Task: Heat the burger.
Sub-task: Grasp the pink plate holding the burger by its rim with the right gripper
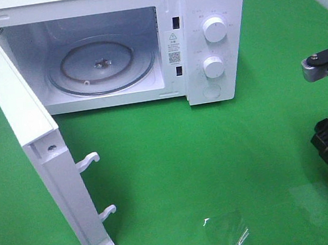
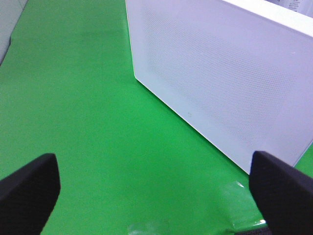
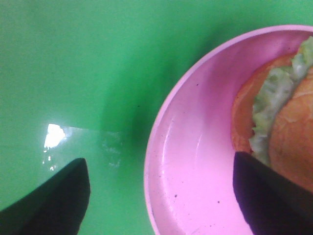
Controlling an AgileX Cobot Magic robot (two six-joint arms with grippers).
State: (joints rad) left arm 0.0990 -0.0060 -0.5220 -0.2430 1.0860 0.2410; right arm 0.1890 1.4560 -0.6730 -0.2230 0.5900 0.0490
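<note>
Microwave (image 1: 234, 59) door (image 1: 12, 118) wide open, ready; right pincer (image 3: 161, 205) spread over near-right plate (image 3: 195, 98), burger (image 3: 288, 127) ungripped; left pincer (image 2: 156, 188) spread.

The burger (image 3: 291, 132) lies on the plate (image 3: 195, 161), right of the microwave (image 1: 220, 0).

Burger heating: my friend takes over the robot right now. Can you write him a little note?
Left gripper: open, empty, over the green table beside the microwave door.
Right gripper: open, straddling the pink plate's rim, gripping nothing.
Burger: on the pink plate, right side of the table, outside the microwave.
Done: door open; glass turntable bare.
Left: burger into the microwave, shut door, set the knobs.
</note>
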